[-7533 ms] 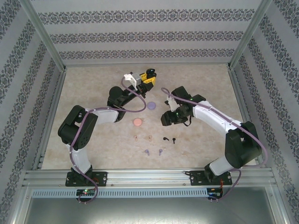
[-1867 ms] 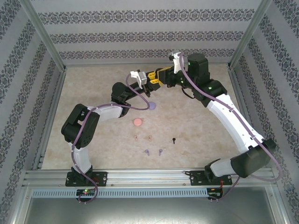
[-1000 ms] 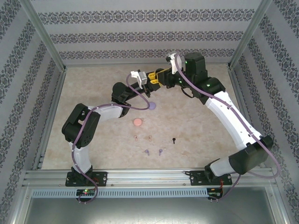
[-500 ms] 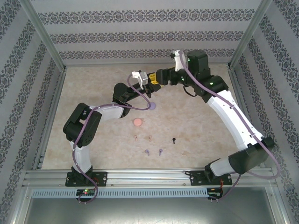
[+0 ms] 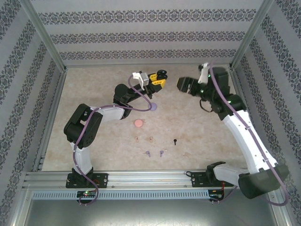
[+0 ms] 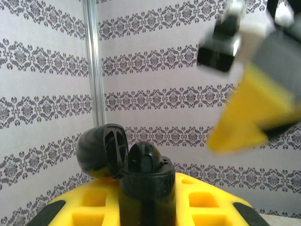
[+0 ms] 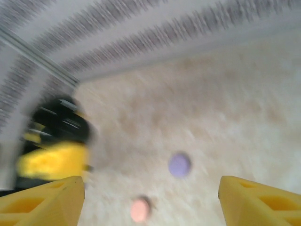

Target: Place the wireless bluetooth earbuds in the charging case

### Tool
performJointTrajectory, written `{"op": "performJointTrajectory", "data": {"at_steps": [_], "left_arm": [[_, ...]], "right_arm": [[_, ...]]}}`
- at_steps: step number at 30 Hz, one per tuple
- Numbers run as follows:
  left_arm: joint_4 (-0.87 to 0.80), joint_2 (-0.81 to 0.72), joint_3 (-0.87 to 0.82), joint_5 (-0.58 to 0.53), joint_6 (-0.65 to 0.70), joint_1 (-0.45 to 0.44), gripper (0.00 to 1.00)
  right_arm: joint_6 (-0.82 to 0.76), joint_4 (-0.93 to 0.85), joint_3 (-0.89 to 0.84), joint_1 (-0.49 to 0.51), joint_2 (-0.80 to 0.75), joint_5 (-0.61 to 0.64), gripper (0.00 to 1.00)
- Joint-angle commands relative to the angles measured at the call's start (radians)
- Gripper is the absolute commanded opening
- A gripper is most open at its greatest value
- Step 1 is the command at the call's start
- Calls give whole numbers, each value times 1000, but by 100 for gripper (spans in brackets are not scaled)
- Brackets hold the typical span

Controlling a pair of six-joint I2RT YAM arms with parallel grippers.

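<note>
The left fingers [image 6: 89,209] are pinching an open black charging case [image 6: 146,186], while the right fingers [image 7: 44,200] are hanging spread, apart from it.

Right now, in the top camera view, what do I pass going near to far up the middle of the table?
light purple earbuds, pinkish-tan earbuds, pink round case, purple round case, black case held in the jaws of the left gripper.
</note>
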Motion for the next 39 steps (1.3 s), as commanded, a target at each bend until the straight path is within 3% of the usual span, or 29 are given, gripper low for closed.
{"op": "performJointTrajectory", "data": {"at_steps": [1, 6, 17, 39], "left_arm": [[61, -29, -23, -11, 20, 7, 0], [60, -60, -50, -12, 31, 16, 0], [60, -99, -94, -14, 51, 22, 0], [61, -109, -110, -12, 66, 27, 0]], "right_arm": [[35, -120, -149, 33, 13, 101, 73], [102, -125, -324, 143, 61, 200, 68], [248, -105, -411, 314, 224, 290, 54], [320, -75, -436, 405, 365, 337, 41]]}}
